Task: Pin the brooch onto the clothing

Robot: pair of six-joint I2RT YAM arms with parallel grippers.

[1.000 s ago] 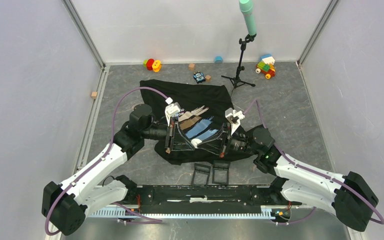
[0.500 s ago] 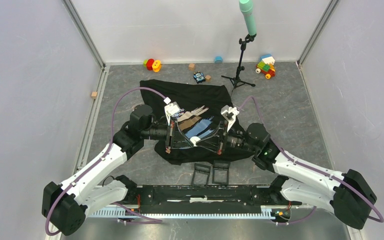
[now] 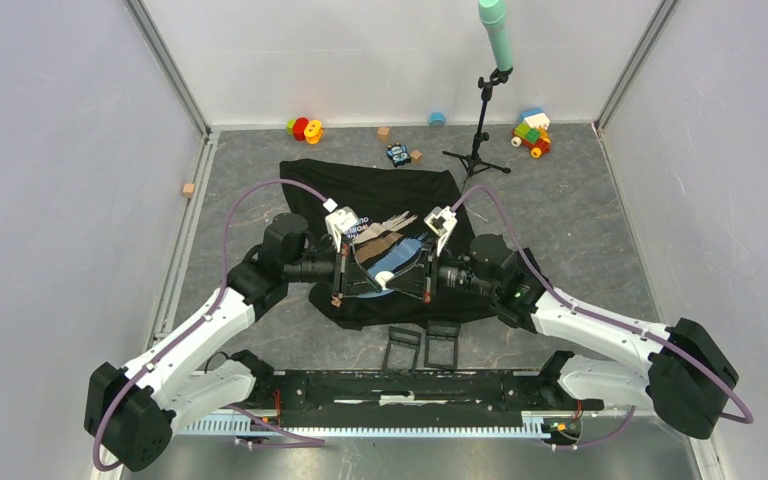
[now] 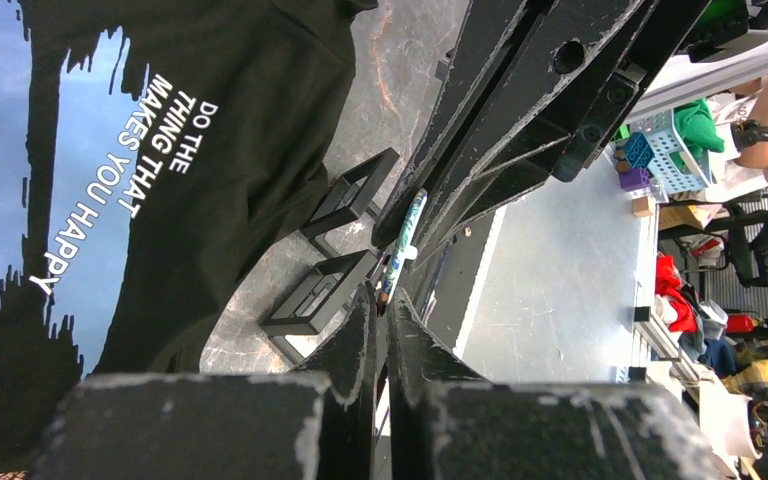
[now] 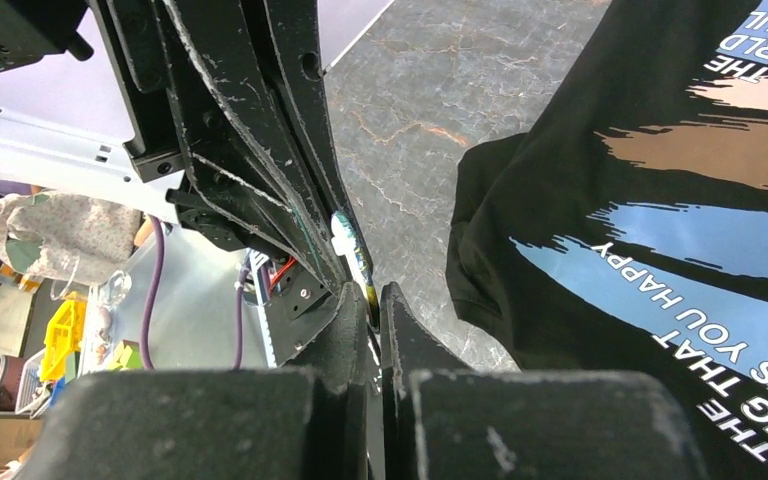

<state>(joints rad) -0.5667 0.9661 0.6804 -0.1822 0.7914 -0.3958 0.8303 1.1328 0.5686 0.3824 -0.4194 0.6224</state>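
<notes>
The black T-shirt (image 3: 385, 190) with blue and tan print lies flat mid-table; its white lettering shows in the left wrist view (image 4: 160, 150) and the right wrist view (image 5: 660, 290). The brooch (image 3: 387, 279), a thin blue-green patterned piece with a white part, is held above the shirt's lower half. It appears edge-on in both wrist views (image 4: 401, 240) (image 5: 352, 250). My left gripper (image 3: 380, 284) (image 4: 382, 302) is shut on one end of it. My right gripper (image 3: 396, 276) (image 5: 371, 296) faces it, shut on the other end.
Two black square frames (image 3: 422, 347) lie on the table just in front of the shirt. A microphone stand (image 3: 480, 150) stands behind the shirt's right corner. Toys (image 3: 304, 128) (image 3: 532, 132) and small blocks (image 3: 189, 189) lie along the back and left.
My right gripper has moved a little lower and turned. The left arm has also moved.
</notes>
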